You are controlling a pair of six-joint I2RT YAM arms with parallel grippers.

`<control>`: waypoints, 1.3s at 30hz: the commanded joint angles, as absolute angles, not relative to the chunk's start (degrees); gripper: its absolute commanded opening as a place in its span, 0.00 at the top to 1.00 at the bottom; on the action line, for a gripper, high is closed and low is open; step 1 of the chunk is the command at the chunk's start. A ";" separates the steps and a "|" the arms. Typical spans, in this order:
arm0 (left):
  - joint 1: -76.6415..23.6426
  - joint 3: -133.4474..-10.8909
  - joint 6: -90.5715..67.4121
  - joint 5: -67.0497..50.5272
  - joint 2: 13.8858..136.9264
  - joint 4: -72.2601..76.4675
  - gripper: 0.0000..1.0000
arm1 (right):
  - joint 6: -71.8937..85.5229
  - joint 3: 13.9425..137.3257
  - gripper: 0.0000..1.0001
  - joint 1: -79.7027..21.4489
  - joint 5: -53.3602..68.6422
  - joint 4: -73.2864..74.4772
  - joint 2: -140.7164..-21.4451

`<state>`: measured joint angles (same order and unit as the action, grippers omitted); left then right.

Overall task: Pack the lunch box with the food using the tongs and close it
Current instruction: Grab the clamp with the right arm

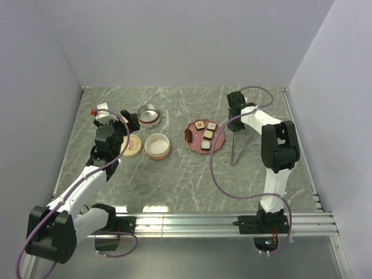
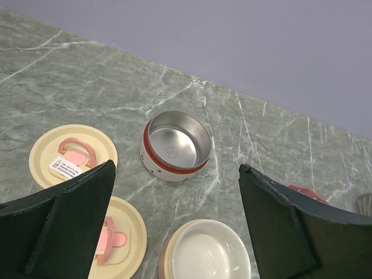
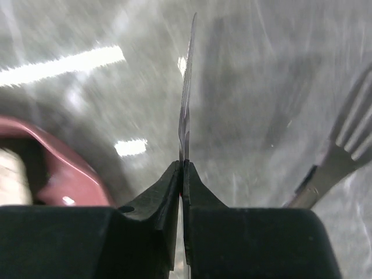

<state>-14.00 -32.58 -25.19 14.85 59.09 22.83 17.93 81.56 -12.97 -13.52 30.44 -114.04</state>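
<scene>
Tongs [image 1: 233, 150]: on table [image 1: 174, 180], just R of plate [image 1: 216, 143]; tips point away from arm bases.
Cream bowl [image 1: 157, 146]: L of plate, near it, upright.
Lids [image 2: 72, 152]: 2, cream w/ pink handles; further L of plate than cream bowl.
Food [image 1: 207, 134]: 5 pcs on plate; 1 orange-topped, 1 dark brown oblong at L rim.
R gripper [image 3: 183, 165]: just R of plate's far side; jaws pressed tight on tongs' thin metal arm.
L gripper [image 1: 131, 119]: well L of plate; jaws wide apart, nothing held.
Steel bowl [image 1: 149, 115]: far-L of plate, upright, red band.
</scene>
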 commanded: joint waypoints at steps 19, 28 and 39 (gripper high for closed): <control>-13.62 -32.61 -25.84 15.12 59.68 25.58 0.06 | 14.33 109.33 0.79 -7.21 -0.18 29.79 -128.58; -13.62 -32.52 -25.84 15.38 60.12 25.75 0.06 | 14.50 101.62 0.47 -7.99 -0.96 22.17 -122.27; -13.62 -32.52 -25.66 14.94 60.47 25.93 0.06 | 20.12 61.72 0.05 -15.82 -15.57 -3.06 -87.82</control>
<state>-13.80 -32.45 -25.34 14.87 60.29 23.27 17.21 67.09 -14.87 -12.12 8.32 -94.80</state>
